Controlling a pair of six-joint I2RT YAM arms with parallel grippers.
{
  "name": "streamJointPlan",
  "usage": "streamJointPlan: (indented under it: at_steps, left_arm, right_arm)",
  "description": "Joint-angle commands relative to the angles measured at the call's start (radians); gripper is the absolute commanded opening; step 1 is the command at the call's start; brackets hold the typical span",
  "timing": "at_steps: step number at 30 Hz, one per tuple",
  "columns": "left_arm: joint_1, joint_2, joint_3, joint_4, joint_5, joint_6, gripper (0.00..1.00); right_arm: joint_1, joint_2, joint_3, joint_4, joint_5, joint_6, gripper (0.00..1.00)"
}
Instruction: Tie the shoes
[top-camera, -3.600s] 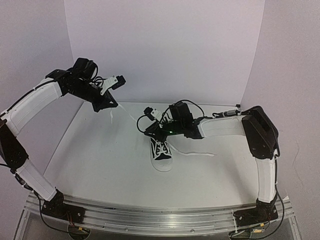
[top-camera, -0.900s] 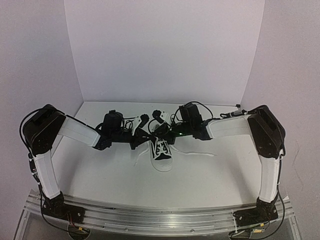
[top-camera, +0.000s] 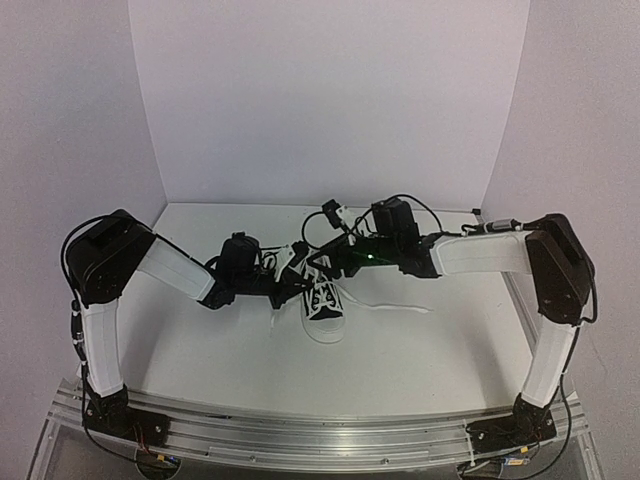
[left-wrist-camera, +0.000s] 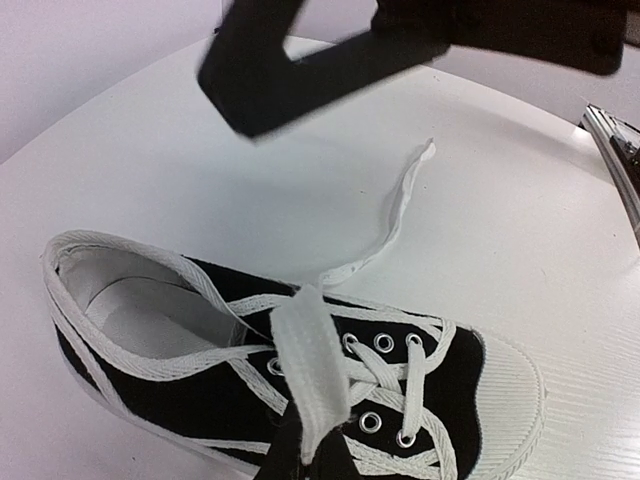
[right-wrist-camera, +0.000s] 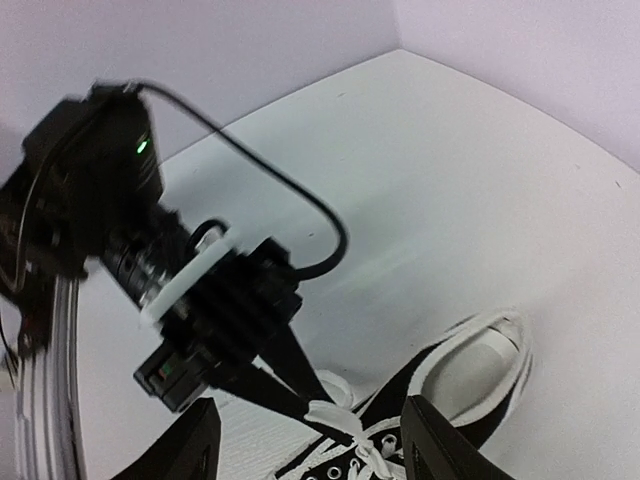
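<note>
The black sneaker (top-camera: 323, 312) with its white toe cap lies mid-table, toe toward the arms; it also fills the lower half of the left wrist view (left-wrist-camera: 200, 390). My left gripper (top-camera: 297, 271) sits low at the shoe's left side, shut on a flat white lace (left-wrist-camera: 312, 365) above the eyelets. In the right wrist view, its black fingers (right-wrist-camera: 290, 385) pinch that lace (right-wrist-camera: 335, 418). My right gripper (right-wrist-camera: 315, 445) hovers above the shoe's opening (top-camera: 322, 258), jaws wide apart and holding nothing. The other lace end (top-camera: 395, 306) trails right across the table.
White walls close in the table at the back and on both sides. A metal rail (top-camera: 320, 435) runs along the near edge. The left arm's cable (right-wrist-camera: 290, 190) loops above its wrist. A short lace tail (top-camera: 273, 318) hangs left of the shoe.
The right gripper has opened wide and drawn back slightly to the right. The left arm, earlier raised at the far left, has come down to the shoe and shifted right, still holding the lace.
</note>
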Motion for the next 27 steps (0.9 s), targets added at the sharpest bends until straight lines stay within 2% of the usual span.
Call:
streamJointPlan:
  at_steps: [1,4,8,12,17,27]
  left_arm:
    - [-0.009,0.014,0.047,0.062,-0.012,0.015,0.00]
    - [-0.013,0.013,0.051,0.069,-0.012,0.015,0.00]
    - [-0.015,0.014,0.045,0.069,-0.014,0.015,0.00]
    - [-0.016,0.016,0.042,0.069,-0.013,0.018,0.00]
    - [-0.016,0.019,0.048,0.062,-0.012,0.021,0.00]
    - [-0.016,0.018,0.046,0.055,-0.012,0.029,0.00]
  right_arm:
    - [0.016,-0.054,0.054,-0.087,0.241,0.324,0.65]
    - [0.050,-0.037,0.091,-0.182,0.331,0.415,0.67]
    - [0.063,-0.025,0.090,-0.213,0.367,0.496,0.67]
    - [0.080,-0.009,0.112,-0.234,0.356,0.469,0.65]
    - [0.082,0.035,0.128,-0.240,0.335,0.463,0.57]
    - [0.082,0.099,0.178,-0.239,0.346,0.431,0.58]
